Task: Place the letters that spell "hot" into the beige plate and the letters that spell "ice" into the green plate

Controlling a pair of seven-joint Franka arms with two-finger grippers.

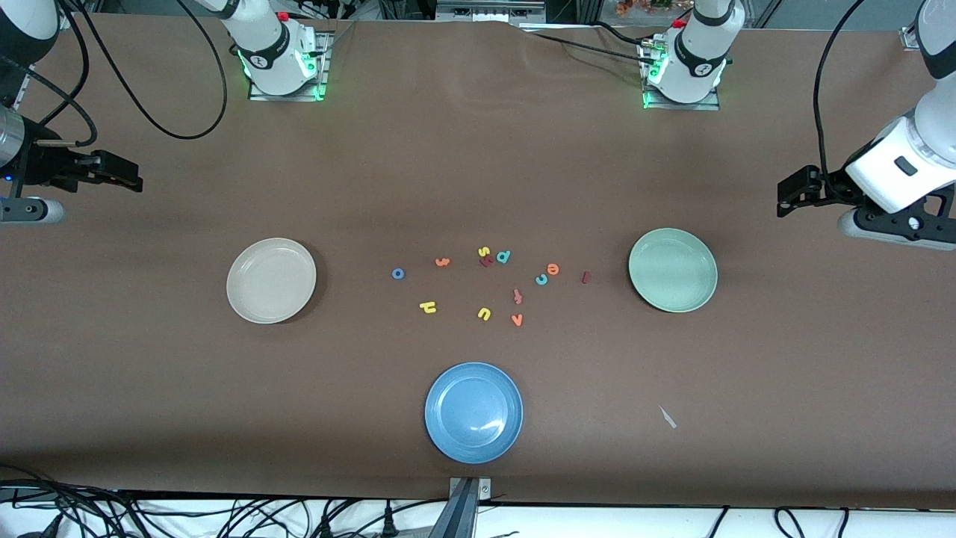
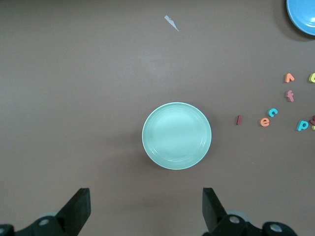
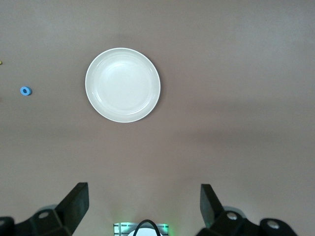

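The beige plate lies toward the right arm's end, the green plate toward the left arm's end. Both hold nothing. Between them lie the yellow "h", blue "o", pinkish-red "t", dark red "i", teal "c" and orange "e". My left gripper hangs open over bare table at its own end. My right gripper hangs open over its end, holding nothing.
A blue plate sits nearer the front camera than the letters. Other letters lie among them: a yellow "u", orange "v", red-orange "f", teal "d". A small white scrap lies near the front edge.
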